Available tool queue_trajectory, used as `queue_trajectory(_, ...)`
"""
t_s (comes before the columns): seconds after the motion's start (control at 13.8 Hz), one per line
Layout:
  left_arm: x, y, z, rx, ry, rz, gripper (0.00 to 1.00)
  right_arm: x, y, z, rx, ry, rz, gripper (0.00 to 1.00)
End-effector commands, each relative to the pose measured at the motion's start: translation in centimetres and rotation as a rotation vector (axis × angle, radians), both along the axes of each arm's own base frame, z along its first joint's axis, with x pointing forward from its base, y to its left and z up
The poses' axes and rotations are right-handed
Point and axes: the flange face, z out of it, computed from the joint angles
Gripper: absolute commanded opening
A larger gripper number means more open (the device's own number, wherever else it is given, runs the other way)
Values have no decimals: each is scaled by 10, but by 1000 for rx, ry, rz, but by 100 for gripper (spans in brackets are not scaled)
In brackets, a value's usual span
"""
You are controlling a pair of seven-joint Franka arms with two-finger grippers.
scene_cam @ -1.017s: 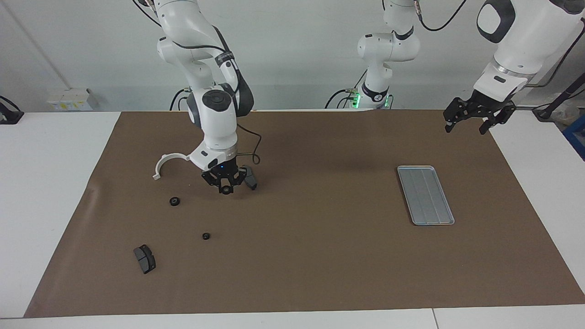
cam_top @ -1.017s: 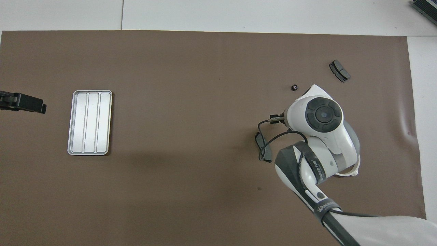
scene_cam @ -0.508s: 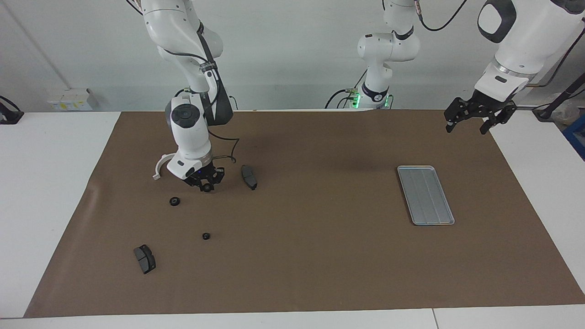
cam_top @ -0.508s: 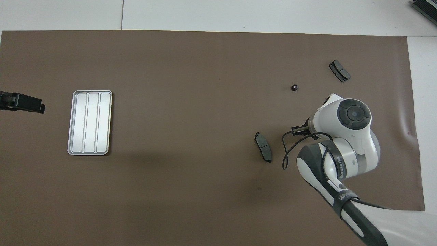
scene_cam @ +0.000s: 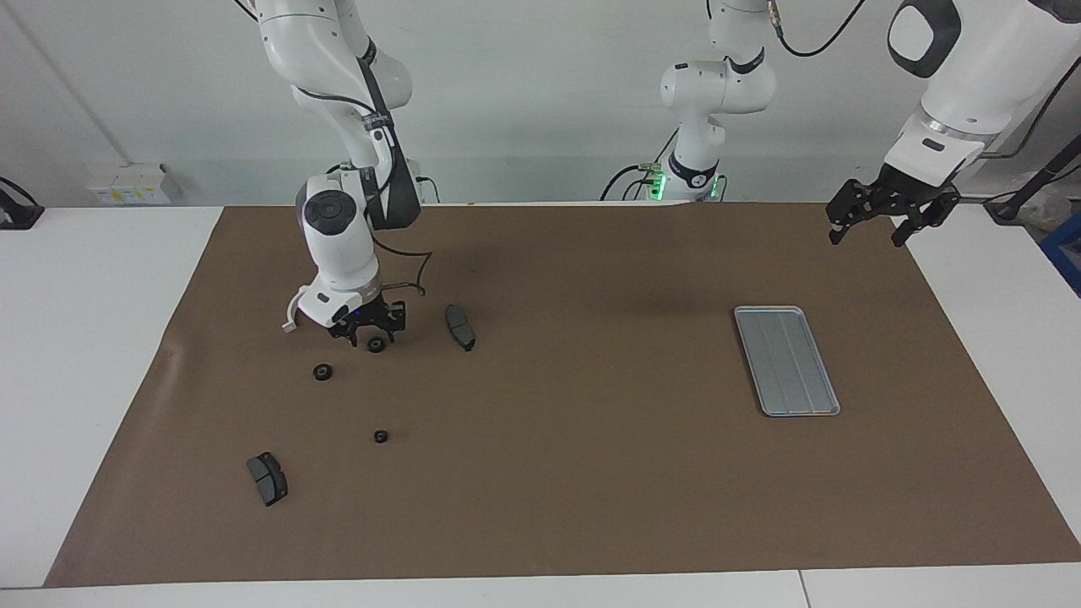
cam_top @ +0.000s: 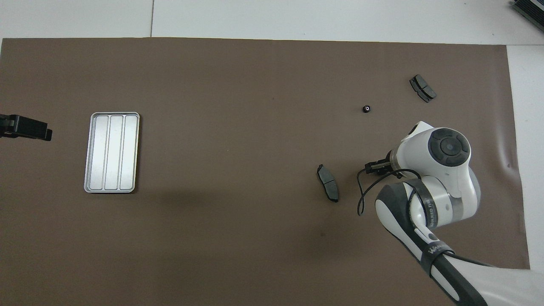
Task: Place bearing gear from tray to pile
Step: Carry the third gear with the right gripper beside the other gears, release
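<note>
Since a second ago your right gripper [scene_cam: 369,332] has swung away from the nearer brake pad [scene_cam: 460,327] toward the white half-ring bracket [scene_cam: 291,314], dropped low and spread its fingers. A bearing gear [scene_cam: 375,344] that was pinched between the tips now sits on the brown mat [scene_cam: 591,473] directly under them, and I read it as released, though contact is hard to rule out. Your left gripper [scene_cam: 878,221] waits open and empty, up in the air over the mat's edge at the left arm's end, well apart from the tray [scene_cam: 786,360].

Progress: the tray shows only bare ridges in both views, so nothing looks left to fetch. The dropped gear lies in the pile, between the bracket and the nearer brake pad, with a second gear [scene_cam: 322,371] near it, a third gear [scene_cam: 381,437] and the other brake pad [scene_cam: 267,478] farther from the robots. What's left, as I judge it: lift the right arm clear and confirm the gear stays put.

Hidden: overhead, the right arm's wrist covers the dropped gear, the second gear and most of the bracket; only the third gear [cam_top: 366,109] shows. The left gripper [cam_top: 25,127] is cut off at the frame edge there.
</note>
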Motion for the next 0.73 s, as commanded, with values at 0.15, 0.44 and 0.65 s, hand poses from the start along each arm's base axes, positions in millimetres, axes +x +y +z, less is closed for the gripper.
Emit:
queue_trajectory(0.15, -4, 3, 5, 11, -16, 7, 100, 26, -5, 71, 44, -48, -44, 100)
queue_trajectory(0.44, -4, 0, 7, 13, -22, 2, 100, 41, -27, 162, 41, -105, -96, 100)
queue_trajectory(0.65, -4, -1, 6, 11, -16, 7, 100, 47, -33, 229, 35, -93, -116, 100)
